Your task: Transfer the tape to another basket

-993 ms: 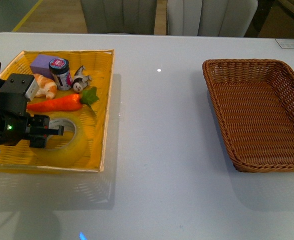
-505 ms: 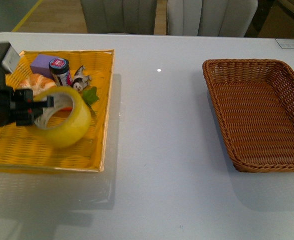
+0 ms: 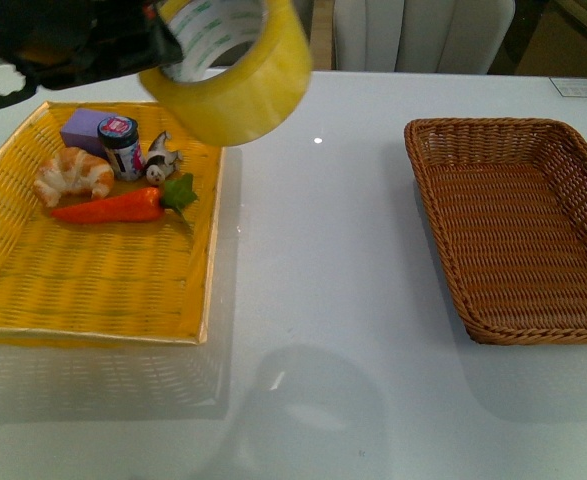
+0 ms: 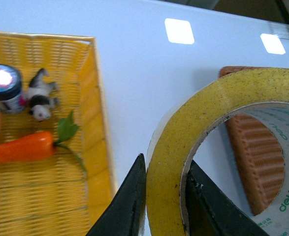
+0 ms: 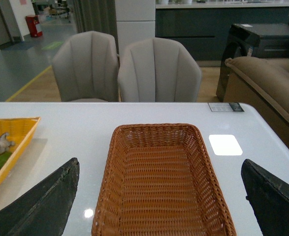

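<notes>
My left gripper (image 3: 158,30) is shut on the tape (image 3: 235,70), a wide yellowish roll with a white core printed in green. It holds the roll high above the right rim of the yellow tray. In the left wrist view the two black fingers (image 4: 127,206) pinch the roll's wall (image 4: 166,162). The brown wicker basket (image 3: 518,225) stands empty at the table's right side; it also shows in the right wrist view (image 5: 159,182). My right gripper (image 5: 159,196) is open, its fingers wide apart short of the near end of that basket. It is out of the front view.
The yellow woven tray (image 3: 93,290) at left holds a croissant (image 3: 73,172), a carrot (image 3: 123,205), a jar (image 3: 121,145), a purple block (image 3: 81,128) and a small panda figure (image 3: 158,160). White table (image 3: 323,250) lies between the two baskets. Chairs stand behind the table.
My left gripper has lifted the tape out of the yellow tray, upward and to the right. The roll now hangs high above the tray's right rim.
</notes>
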Action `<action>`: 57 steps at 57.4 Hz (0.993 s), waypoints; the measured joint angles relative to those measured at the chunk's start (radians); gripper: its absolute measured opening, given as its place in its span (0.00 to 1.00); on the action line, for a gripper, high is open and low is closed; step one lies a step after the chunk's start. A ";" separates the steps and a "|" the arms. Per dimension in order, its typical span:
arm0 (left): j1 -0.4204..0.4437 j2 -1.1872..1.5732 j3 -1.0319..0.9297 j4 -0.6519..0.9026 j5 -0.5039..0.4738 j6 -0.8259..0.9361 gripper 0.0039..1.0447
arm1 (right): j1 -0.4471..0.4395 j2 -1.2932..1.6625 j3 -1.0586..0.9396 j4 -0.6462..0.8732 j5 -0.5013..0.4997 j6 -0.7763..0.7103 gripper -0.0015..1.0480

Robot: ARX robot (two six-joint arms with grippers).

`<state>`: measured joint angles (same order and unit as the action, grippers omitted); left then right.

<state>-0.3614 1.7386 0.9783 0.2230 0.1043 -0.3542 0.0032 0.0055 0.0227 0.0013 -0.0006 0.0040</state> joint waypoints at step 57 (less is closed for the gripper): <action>-0.198 -0.032 0.040 -0.072 0.027 -0.120 0.14 | 0.158 0.926 0.269 0.480 -0.403 0.641 0.91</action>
<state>-0.5591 1.7069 1.0187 0.1513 0.1314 -0.4740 0.1608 0.9318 0.2913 0.4816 -0.4038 0.6449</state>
